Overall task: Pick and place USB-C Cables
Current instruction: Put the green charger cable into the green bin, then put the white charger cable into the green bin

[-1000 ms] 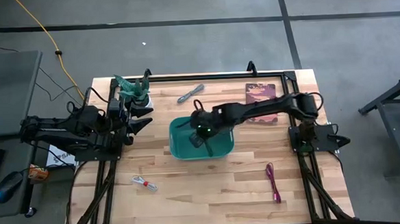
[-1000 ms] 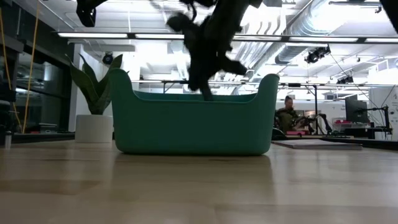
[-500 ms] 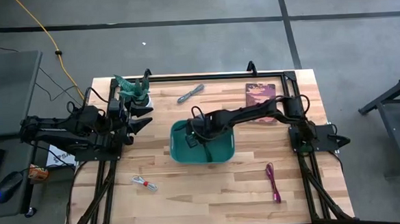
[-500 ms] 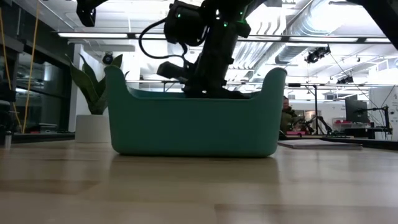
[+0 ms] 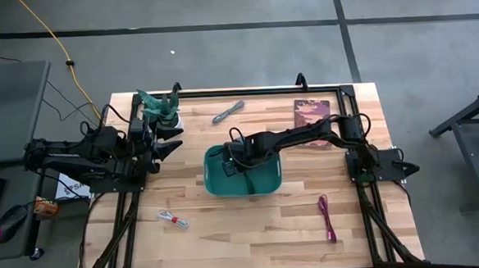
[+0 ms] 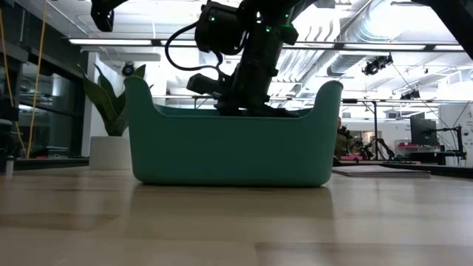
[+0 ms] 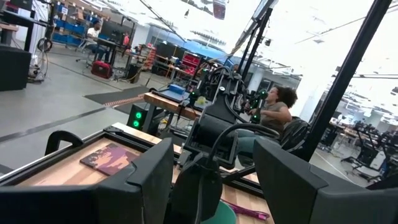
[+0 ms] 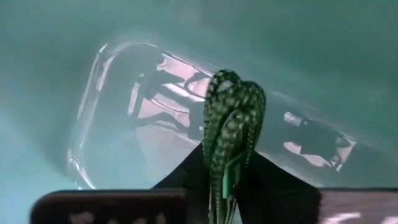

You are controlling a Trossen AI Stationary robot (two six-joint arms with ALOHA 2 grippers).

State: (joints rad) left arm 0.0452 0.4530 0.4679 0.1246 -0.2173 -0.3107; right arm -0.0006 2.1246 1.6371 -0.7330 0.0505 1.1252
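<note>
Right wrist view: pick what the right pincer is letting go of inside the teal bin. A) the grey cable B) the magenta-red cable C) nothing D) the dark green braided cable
D: the right pincer is opening to let go of the dark green braided cable down inside the teal bin, while the grey cable and the magenta-red cable lie out on the table.

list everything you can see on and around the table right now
teal bin: one, table centre
dark green cable: one, being let go inside the bin
grey cable: one, far edge of the table
white cable with red band: one, near-left area
magenta-red cable: one, near-right area
book: one, reddish cover, far right
potted plant: one, green in a white pot, far left corner
person: one, seated in the room beyond
right gripper: jaws opening to let go of the green cable, down in the bin
left gripper: jaws open, waiting by the plant
</note>
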